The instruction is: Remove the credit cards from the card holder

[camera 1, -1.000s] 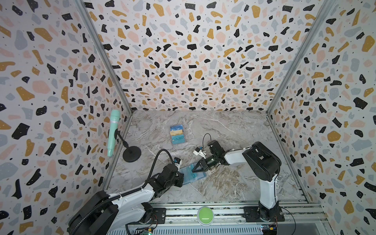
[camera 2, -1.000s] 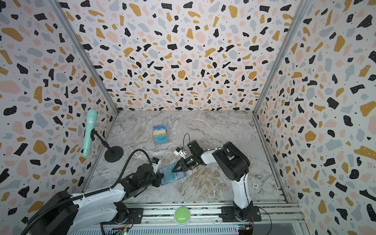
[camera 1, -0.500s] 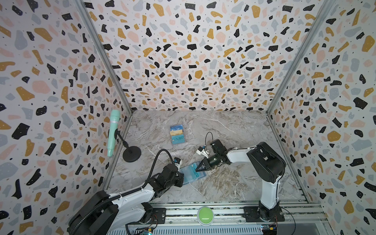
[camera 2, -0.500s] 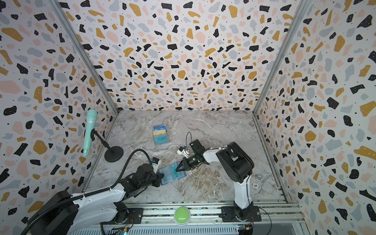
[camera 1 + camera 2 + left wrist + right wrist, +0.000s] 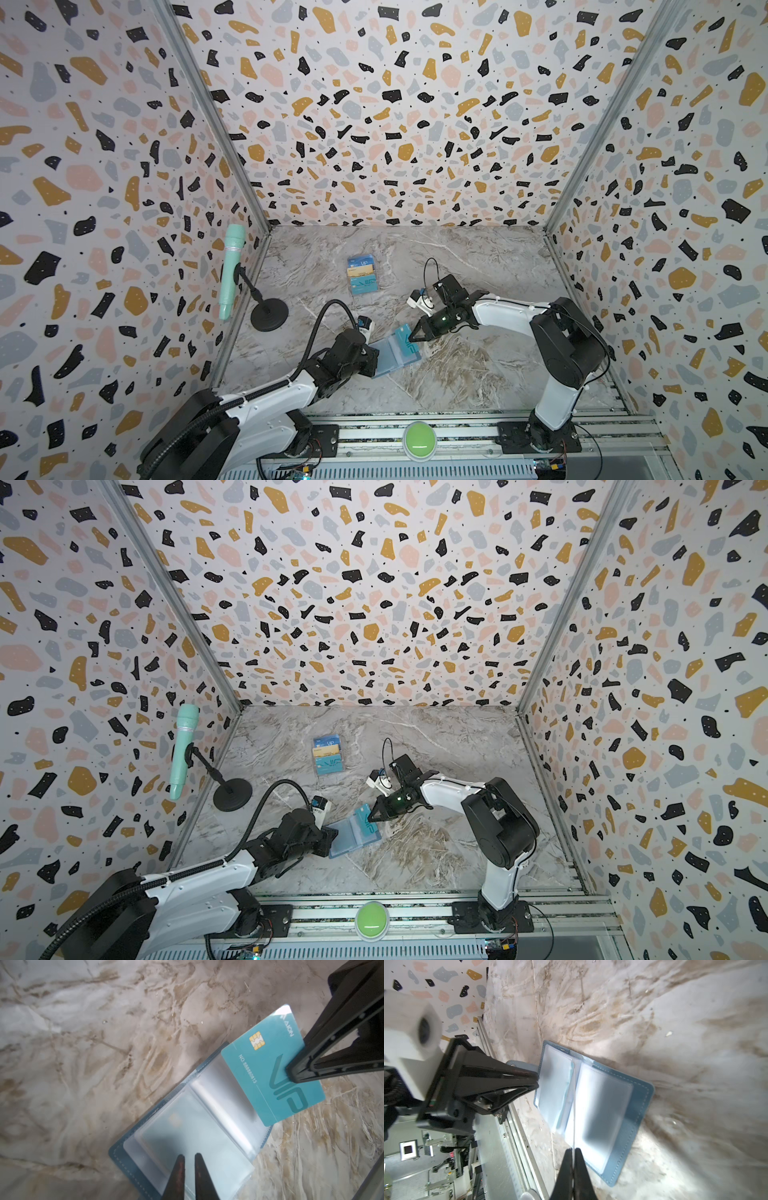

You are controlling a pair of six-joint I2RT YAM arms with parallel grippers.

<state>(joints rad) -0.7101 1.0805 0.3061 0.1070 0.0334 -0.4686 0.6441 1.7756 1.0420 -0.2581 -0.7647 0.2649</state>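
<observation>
The slate-blue card holder (image 5: 388, 358) (image 5: 348, 838) lies open on the marble floor, its clear sleeves (image 5: 207, 1118) facing up. My right gripper (image 5: 411, 337) (image 5: 370, 818) (image 5: 573, 1150) is shut on a teal VIP credit card (image 5: 270, 1076) (image 5: 404, 341), which juts out past the holder's edge. The right wrist view shows that card edge-on as a thin line (image 5: 573, 1105). A pale card (image 5: 182, 1132) shows faintly inside a sleeve. My left gripper (image 5: 374, 361) (image 5: 189, 1156) (image 5: 537, 1080) hovers at the holder's other side, narrowly open with nothing between its tips.
A clear tiered rack (image 5: 362, 275) (image 5: 328, 754) with blue, gold and teal cards stands behind the holder. A mint microphone (image 5: 230, 270) on a black round-based stand (image 5: 269, 314) is at the left wall. A green button (image 5: 419, 434) sits on the front rail.
My right gripper has closed on the teal card and its arm has drawn back to the right. My left gripper's tips have parted slightly.
</observation>
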